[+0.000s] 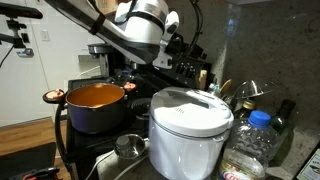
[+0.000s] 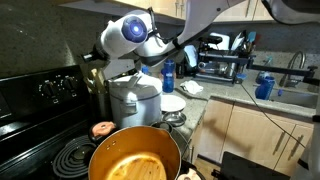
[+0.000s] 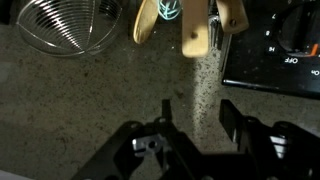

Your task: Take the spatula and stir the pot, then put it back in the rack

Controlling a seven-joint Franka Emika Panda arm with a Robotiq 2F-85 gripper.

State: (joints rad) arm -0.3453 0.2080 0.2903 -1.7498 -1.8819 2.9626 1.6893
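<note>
In the wrist view, a round wire-mesh strainer sits at top left, followed by three pale wooden utensil ends. I take the middle one, flat and squared, to be the light tan wooden spatula. Its long axis runs up out of view, with the handle end pointing down at the black end effector. That sits straight below over the speckled surface, jaws half open and empty. The large dark blue pot with its copper-orange inside shows in an exterior view.

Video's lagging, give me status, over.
Black gripper open, empty. Light tan wooden spatula ungrasped, ahead of gripper. Other wooden utensils close beside it.
</note>
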